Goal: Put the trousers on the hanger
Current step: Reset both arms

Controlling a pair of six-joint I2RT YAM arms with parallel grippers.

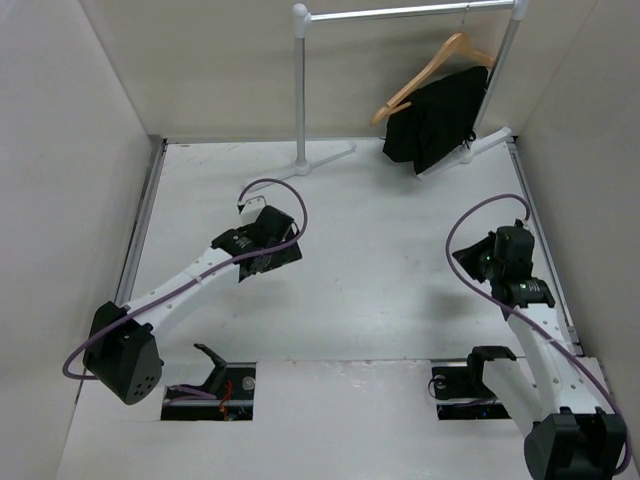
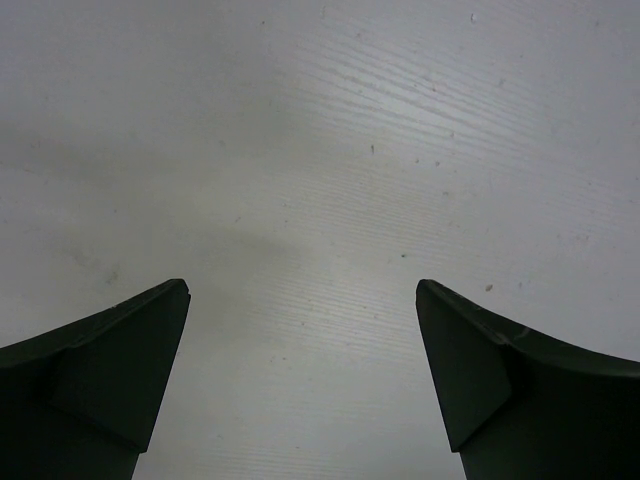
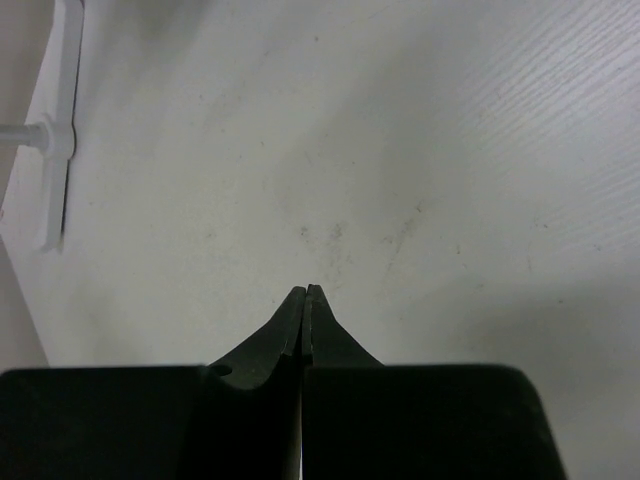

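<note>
Black trousers (image 1: pixel 437 115) drape the wooden hanger (image 1: pixel 420 78) on the rail (image 1: pixel 410 12), so placing looks finished. The left fingers (image 2: pixel 110 360) stand wide, the right fingers (image 3: pixel 285 335) pinched together, both empty; next, only parking the arms.

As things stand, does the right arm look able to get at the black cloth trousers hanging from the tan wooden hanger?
Probably yes: only bare white table lies between the right gripper and the black trousers, though its jaws are shut.
</note>
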